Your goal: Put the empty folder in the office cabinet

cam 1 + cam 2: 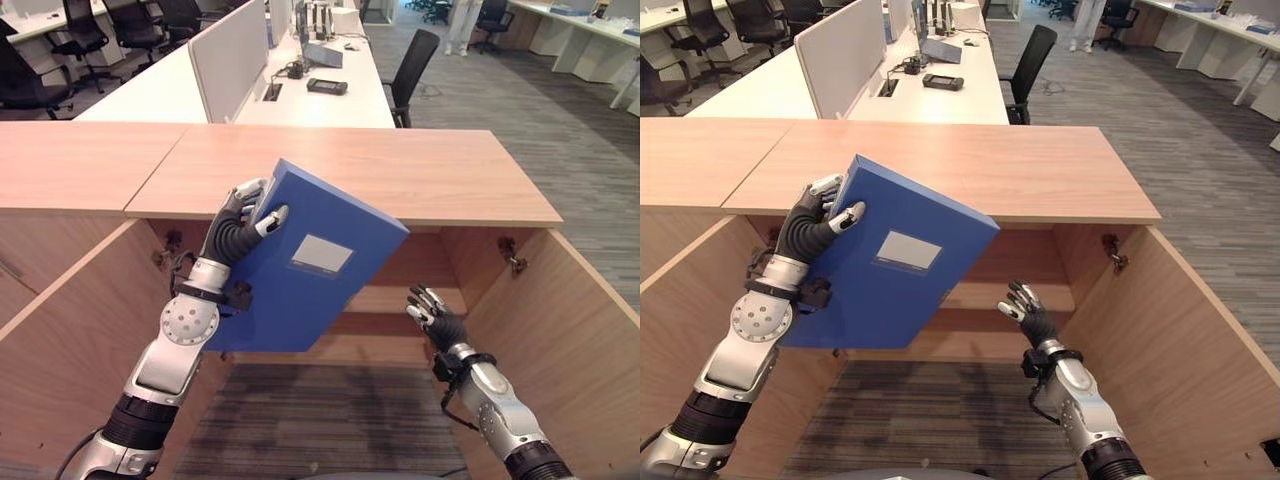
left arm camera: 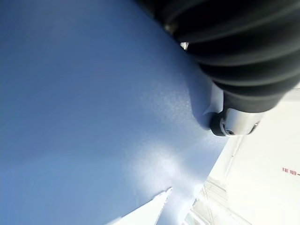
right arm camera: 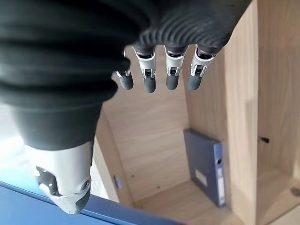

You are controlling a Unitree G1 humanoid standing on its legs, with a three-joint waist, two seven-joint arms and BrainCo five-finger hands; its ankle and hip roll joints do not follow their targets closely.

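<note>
In front of the open office cabinet (image 1: 560,300), left hand (image 1: 243,222) grips blue folder (image 1: 310,270) by its top corner, tilted, fingers curled round the edge. Right hand (image 1: 432,312) spread, empty, beside it. Risk: one-corner grip slips, or folder clips the cabinet top. Folder: blue, pale label, closed.

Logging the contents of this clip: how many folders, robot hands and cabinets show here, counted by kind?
Blue folders: 2, one gripped by the left hand, one standing inside the cabinet
Robot hands: 2, left hand, right hand
Wooden cabinets: 2, one open, one closed
Total: 6
</note>
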